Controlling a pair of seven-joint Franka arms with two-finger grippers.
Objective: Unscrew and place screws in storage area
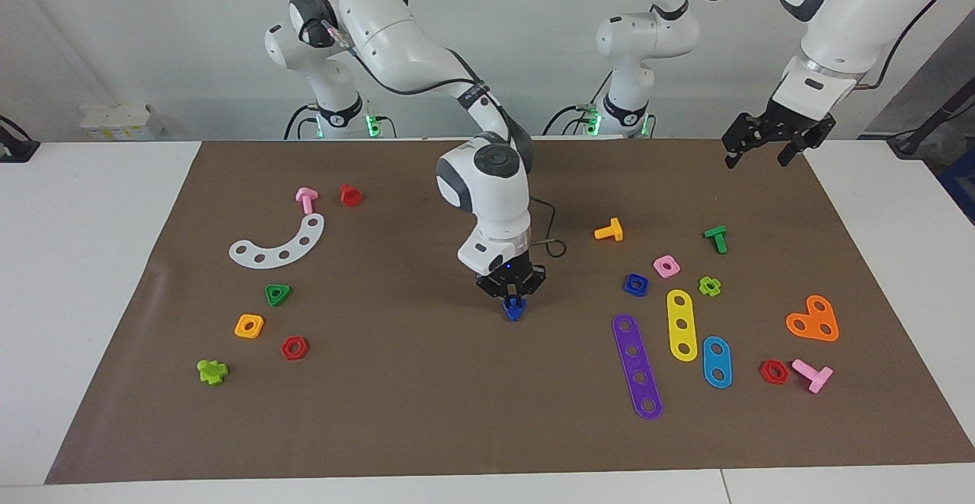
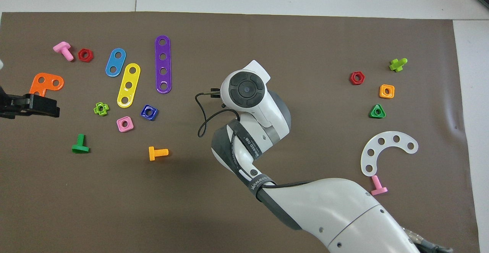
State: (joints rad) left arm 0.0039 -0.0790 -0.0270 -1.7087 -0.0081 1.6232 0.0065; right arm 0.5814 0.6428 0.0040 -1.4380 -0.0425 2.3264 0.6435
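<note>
**Mia:** If you start at the right arm's end of the brown mat (image 1: 426, 413), what do you see?

**Ben:** A white curved strip (image 1: 279, 244) with holes, a green triangle nut (image 1: 278, 295), an orange square nut (image 1: 249, 326) and a red nut (image 1: 294, 348). They sit close to that edge. Past them the mat is bare, with lots of room to move.

**Mia:** And in the middle?

**Ben:** The right gripper (image 1: 514, 298) points straight down at the bare middle of the mat. Its fingers are pinched together on the dark-blue screw (image 1: 514, 310), which sticks out just below the tips. From above, the arm hides it.

**Mia:** Then what?

**Ben:** A crowd near the left arm's end: a blue square nut (image 1: 635, 284), a purple strip (image 1: 637, 366), a yellow strip (image 1: 681, 324) and an orange heart plate (image 1: 813, 320).

**Mia:** And the other claw?

**Ben:** The left gripper (image 1: 762, 155) waits up high over the mat's edge at that end, fingers apart, holding nothing.
</note>
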